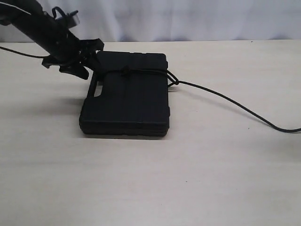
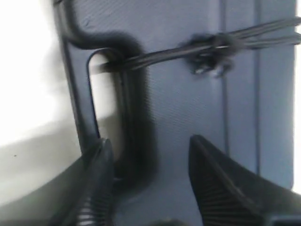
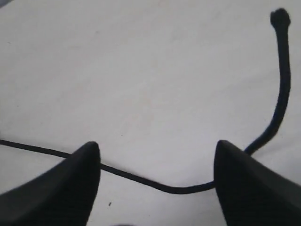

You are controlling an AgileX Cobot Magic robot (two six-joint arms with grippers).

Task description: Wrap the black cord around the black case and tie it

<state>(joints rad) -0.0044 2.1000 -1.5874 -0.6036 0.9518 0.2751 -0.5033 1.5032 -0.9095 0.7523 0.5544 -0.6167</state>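
The flat, matte, ribbed black case [image 1: 124, 96] lies on the pale counter [image 1: 188, 179]. The thin braided black cord [image 1: 141, 72] is knotted across its lid near the slot handle, and its tail trails right. The left end effector [image 2: 149, 143] hovers by that handle, fingers apart. The right end effector [image 3: 157, 146], also spread, hangs over the loose cord and grips nothing.

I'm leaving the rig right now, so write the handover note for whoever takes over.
The left gripper is open and empty, over the black case by its handle slot.
The right gripper is open and empty above the table, with the black cord lying loose between its fingers.
Done: the cord crosses the case into the handle slot, with a knot on top.
Left: probably only a check that the knot holds. Its tightness cannot be judged here.
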